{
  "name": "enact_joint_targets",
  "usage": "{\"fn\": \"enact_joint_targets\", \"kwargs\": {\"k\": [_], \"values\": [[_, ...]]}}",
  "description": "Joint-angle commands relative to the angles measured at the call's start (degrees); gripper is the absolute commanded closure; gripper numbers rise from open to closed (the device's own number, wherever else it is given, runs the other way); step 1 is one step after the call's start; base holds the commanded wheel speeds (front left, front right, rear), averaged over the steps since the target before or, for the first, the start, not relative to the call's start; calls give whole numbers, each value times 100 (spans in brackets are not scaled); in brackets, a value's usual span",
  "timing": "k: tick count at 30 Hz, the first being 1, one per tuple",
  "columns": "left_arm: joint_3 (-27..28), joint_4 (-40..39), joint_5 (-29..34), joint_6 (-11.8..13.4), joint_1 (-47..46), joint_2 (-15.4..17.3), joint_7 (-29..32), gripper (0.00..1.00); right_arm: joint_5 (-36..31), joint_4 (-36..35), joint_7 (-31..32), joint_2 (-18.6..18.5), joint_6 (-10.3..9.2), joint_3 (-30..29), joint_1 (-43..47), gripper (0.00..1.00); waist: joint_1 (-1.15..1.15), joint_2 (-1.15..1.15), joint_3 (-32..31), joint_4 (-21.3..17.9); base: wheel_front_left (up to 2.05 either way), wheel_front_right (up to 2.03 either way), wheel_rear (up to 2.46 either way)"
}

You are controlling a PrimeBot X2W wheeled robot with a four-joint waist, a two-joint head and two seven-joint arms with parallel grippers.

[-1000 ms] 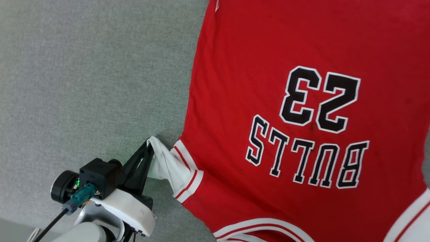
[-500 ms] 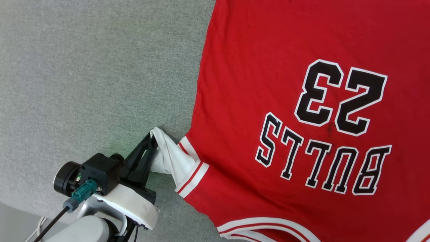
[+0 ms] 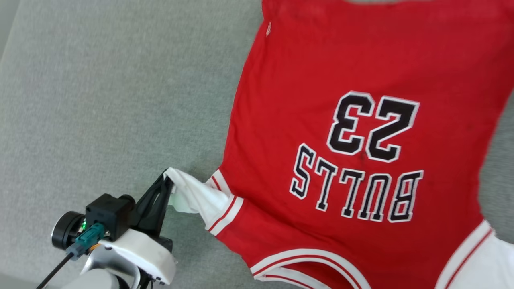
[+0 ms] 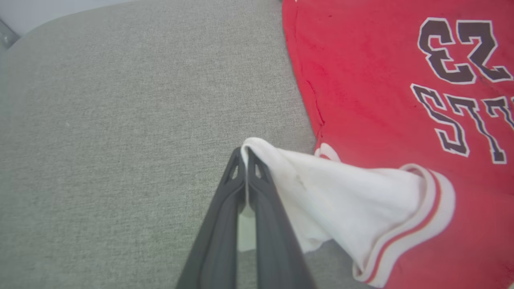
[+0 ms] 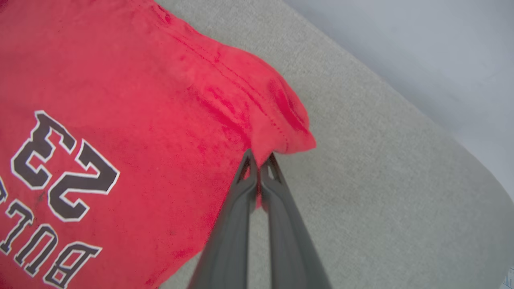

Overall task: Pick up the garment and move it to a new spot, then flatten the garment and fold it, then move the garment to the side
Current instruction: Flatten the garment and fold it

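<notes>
two pinches are on the garment (image 3: 305, 72): my left gripper (image 3: 166, 180) is clamped on the white sleeve (image 3: 196, 196) nearest me, and my right gripper (image 5: 259, 158) is closed thin on a red hem corner (image 5: 289, 134) on the right side. the shirt lies print-up on the grey tabletop (image 3: 100, 100), collar end toward me, long axis running away. i judge the coming move turns on that diagonal between near sleeve and hem corner.

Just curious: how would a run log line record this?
garment: print up | left gripper: pinching sleeve | right gripper: pinching red edge
</notes>
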Motion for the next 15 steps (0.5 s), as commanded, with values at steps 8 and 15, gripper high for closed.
{"fn": "enact_joint_targets", "kwargs": {"k": [8,15], "values": [[67,-81,-195,203,470,246,8,100,736,-984,-509,-1079,-4,720,1085,100,0,0,-831,-686,0,0,0],[83,-166,-332,345,808,392,-5,100,1376,-1388,-1308,-1921,-4,663,2746,100,0,0,-1191,-999,0,0,0]]}}
